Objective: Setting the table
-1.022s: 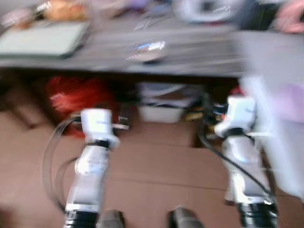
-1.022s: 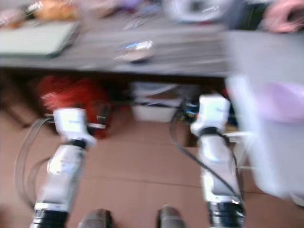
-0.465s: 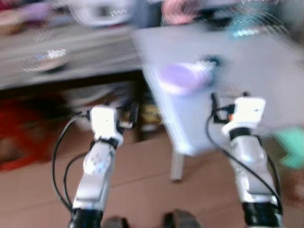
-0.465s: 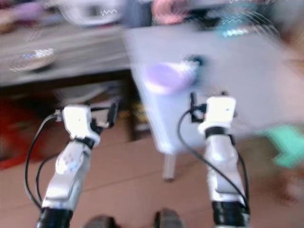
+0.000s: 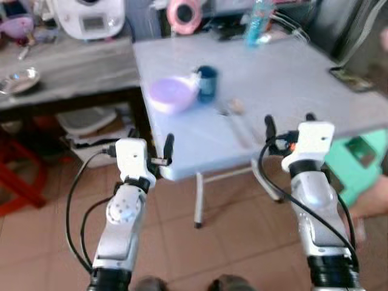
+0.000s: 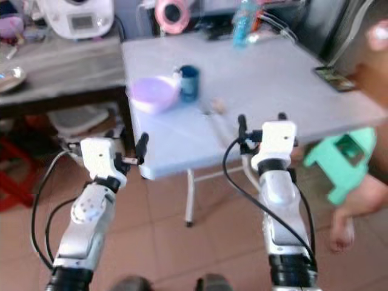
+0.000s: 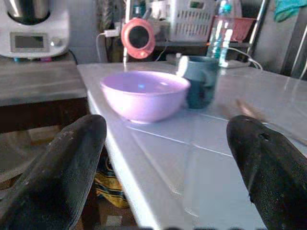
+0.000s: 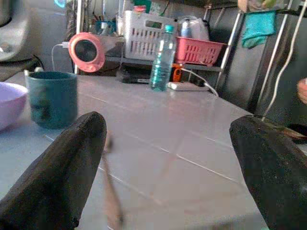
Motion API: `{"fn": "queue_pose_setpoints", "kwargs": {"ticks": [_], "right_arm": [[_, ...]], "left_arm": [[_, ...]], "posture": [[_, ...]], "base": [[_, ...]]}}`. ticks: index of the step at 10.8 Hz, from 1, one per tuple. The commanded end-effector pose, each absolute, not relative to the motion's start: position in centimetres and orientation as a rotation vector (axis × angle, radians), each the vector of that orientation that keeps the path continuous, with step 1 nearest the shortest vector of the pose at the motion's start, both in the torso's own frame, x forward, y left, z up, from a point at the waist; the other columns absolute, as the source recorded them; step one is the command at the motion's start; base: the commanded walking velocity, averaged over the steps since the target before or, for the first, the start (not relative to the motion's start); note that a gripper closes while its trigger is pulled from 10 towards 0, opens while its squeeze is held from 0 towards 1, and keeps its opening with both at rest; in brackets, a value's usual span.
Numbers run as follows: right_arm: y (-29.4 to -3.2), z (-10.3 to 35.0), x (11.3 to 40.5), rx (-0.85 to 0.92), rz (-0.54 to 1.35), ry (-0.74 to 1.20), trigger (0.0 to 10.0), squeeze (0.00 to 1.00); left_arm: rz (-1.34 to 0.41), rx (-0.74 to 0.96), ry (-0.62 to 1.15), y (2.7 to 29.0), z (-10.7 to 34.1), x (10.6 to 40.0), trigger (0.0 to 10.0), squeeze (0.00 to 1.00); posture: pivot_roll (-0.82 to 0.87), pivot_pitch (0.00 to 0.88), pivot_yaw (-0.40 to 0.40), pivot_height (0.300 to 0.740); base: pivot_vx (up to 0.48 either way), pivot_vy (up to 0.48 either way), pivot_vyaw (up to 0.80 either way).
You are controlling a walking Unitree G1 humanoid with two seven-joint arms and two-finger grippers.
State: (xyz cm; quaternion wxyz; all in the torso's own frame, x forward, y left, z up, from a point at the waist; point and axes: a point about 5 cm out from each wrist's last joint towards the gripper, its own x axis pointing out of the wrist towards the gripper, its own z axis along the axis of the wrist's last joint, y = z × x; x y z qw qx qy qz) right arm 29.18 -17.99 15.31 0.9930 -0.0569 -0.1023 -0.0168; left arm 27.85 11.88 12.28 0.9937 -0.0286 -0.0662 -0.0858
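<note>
Both grippers, left [image 5: 159, 140] and right [image 5: 288, 122], are hanging spread and empty at the table [image 5: 285, 79] edge; I'm judging this the approach, next reaching forward toward the purple bowl [image 5: 173, 95] and teal mug [image 5: 207, 83] ahead.

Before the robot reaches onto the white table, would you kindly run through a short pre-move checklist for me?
1. Left gripper open, holding nothing: ok.
2. Right gripper open, holding nothing: ok.
3. Purple bowl upright on the white table: ok.
4. Teal mug upright beside the bowl: ok.
5. Cutlery by the mug identifiable: cannot tell, blurred.
6. Surroundings free of people: not ok, a person's foot is near the green stool.
</note>
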Motion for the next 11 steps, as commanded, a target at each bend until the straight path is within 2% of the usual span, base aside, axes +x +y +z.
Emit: {"fn": "queue_pose_setpoints", "kwargs": {"ticks": [1,4,11], "right_arm": [[-17.39,15.6,29.15,-0.105,-0.014,-0.223,10.0,0.0],[-17.29,15.78,29.13,-0.127,0.0,-0.236,10.0,0.0],[-16.9,16.04,29.22,-0.125,0.029,-0.26,10.0,0.0]], "left_arm": [[-0.162,-0.051,-0.131,12.34,12.21,27.71,10.0,0.0],[-0.19,-0.06,-0.15,12.07,12.48,27.59,10.0,0.0],[-0.202,-0.065,-0.157,11.95,12.59,27.72,10.0,0.0]], "posture": [[-0.08,0.089,0.021,0.74],[-0.08,0.092,0.023,0.74],[-0.08,0.088,0.026,0.74]], "base": [[0.0,0.0,0.0],[0.096,0.0,0.0],[0.356,0.0,0.46]]}}
